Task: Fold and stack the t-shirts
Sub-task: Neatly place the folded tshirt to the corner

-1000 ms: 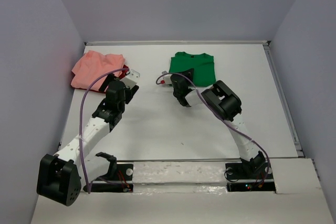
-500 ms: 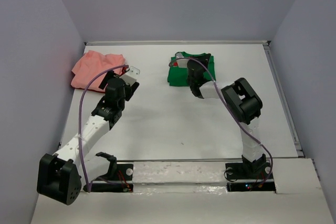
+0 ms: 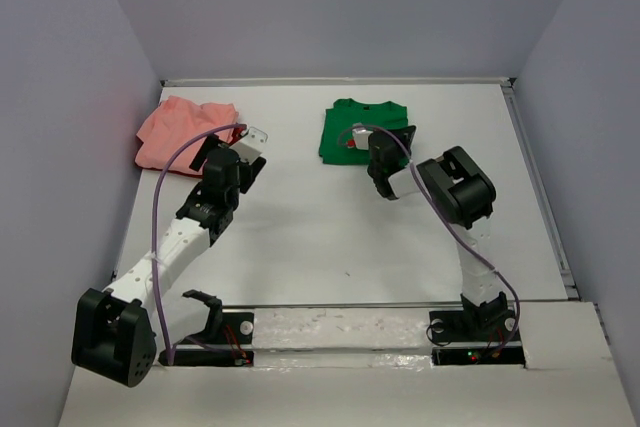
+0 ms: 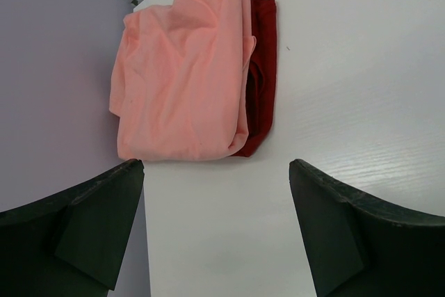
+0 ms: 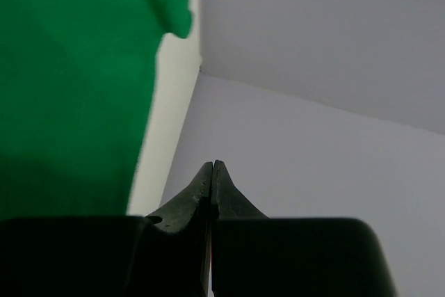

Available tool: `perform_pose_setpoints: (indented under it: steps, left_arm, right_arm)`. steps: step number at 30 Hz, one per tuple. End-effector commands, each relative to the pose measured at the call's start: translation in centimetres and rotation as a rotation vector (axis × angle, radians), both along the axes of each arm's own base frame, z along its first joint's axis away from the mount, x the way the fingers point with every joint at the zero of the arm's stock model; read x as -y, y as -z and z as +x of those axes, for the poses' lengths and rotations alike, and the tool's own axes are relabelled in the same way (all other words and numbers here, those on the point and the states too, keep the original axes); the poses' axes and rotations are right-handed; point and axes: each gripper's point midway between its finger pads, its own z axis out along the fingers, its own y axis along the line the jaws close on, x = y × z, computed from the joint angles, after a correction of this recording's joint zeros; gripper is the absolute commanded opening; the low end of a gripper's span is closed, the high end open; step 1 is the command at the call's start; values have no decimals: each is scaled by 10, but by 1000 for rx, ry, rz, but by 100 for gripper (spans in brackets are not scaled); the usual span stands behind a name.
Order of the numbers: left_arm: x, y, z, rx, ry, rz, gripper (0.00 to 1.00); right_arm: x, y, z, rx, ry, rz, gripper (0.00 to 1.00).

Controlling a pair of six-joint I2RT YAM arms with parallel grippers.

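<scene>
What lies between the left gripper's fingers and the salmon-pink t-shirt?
Only bare white table, shown in the left wrist view; the open left gripper sits short of the salmon-pink t-shirt.

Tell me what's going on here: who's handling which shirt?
Nothing is held right now. The left gripper is open and faces the pink shirt, which lies crumpled over a red cloth in the far left corner of the table. The right gripper is shut and empty, poised over the green shirt, which looks folded at the far middle. The pink shirt and the red cloth make a stack: the green shirt lies apart.
</scene>
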Motion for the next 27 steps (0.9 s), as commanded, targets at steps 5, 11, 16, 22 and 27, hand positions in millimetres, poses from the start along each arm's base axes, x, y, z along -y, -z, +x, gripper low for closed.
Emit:
perform_pose_setpoints:
  steps: [5, 11, 16, 22, 27]
  left_arm:
    - [3, -16, 5, 53, 5, -31, 99]
    - [6, -17, 8, 45, 14, -31, 99]
    - [6, -24, 10, 55, 11, -37, 99]
    - [-2, -41, 11, 112, 0, 18, 99]
    - [3, -39, 16, 98, 1, -23, 99]
  right_arm:
    - [14, 62, -18, -15, 41, 38, 0]
    - [15, 56, -20, 10, 35, 24, 0]
    - [12, -9, -4, 132, 42, 35, 7]
    - [7, -118, 10, 335, 66, 107, 58]
    - [-2, -154, 14, 310, 68, 280, 65]
